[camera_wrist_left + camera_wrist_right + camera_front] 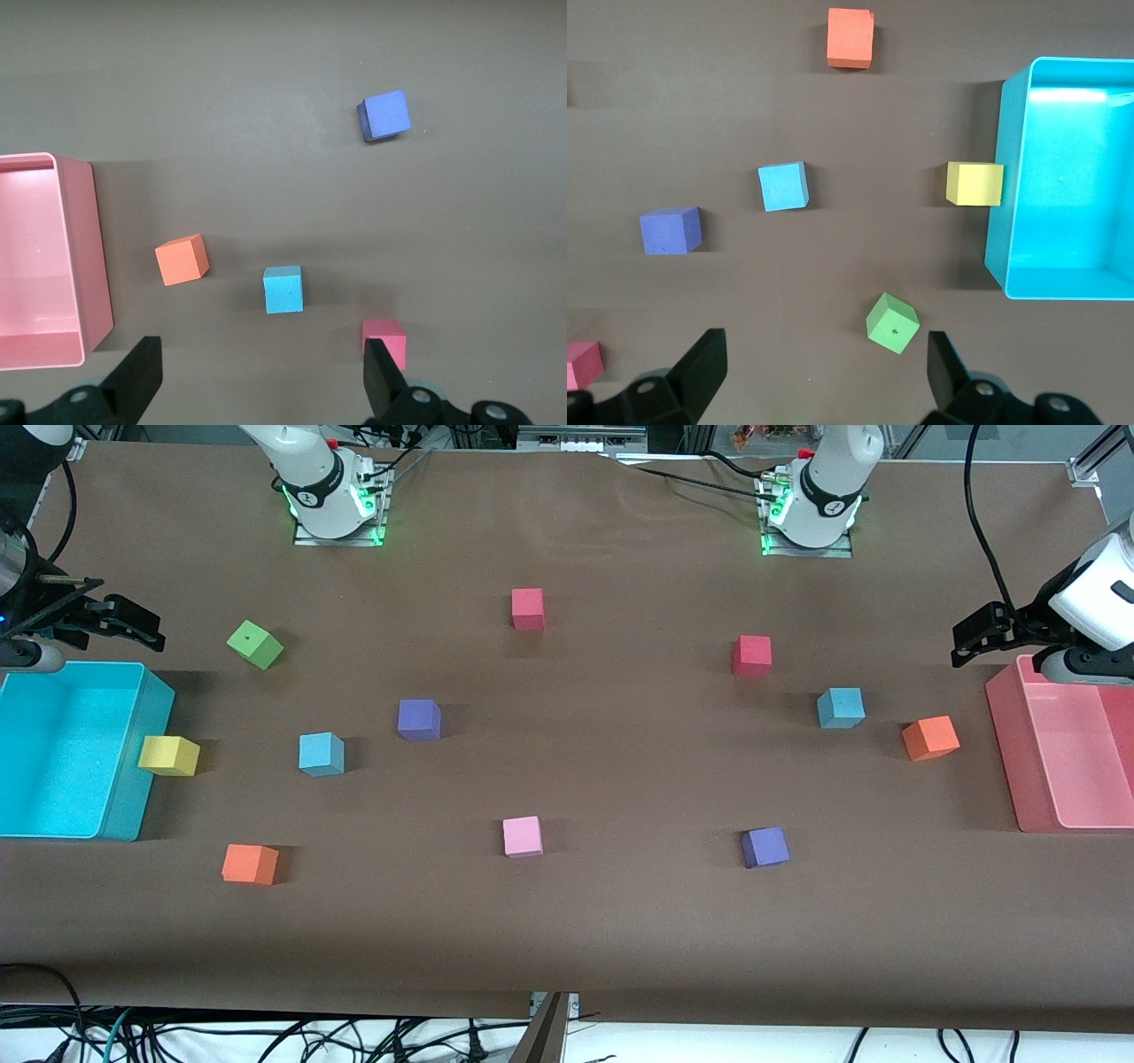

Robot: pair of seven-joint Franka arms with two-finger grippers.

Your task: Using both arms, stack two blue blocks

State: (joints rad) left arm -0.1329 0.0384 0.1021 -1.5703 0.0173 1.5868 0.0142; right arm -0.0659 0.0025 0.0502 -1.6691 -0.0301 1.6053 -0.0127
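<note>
Two light-blue blocks lie apart on the brown table. One blue block [321, 754] lies toward the right arm's end and shows in the right wrist view [783, 186]. The other blue block [840, 708] lies toward the left arm's end and shows in the left wrist view [283, 289]. My right gripper [124, 622] is open and empty, up in the air over the table by the cyan bin; it also shows in the right wrist view [824, 365]. My left gripper [979, 638] is open and empty, up in the air by the pink bin; it also shows in the left wrist view [263, 370].
A cyan bin [146, 797] stands at the right arm's end with a yellow cube [168, 755] against it. A pink bin [1005, 753] stands at the left arm's end. Green [255, 644], purple [418, 719], red [751, 656] and orange [930, 738] cubes lie scattered.
</note>
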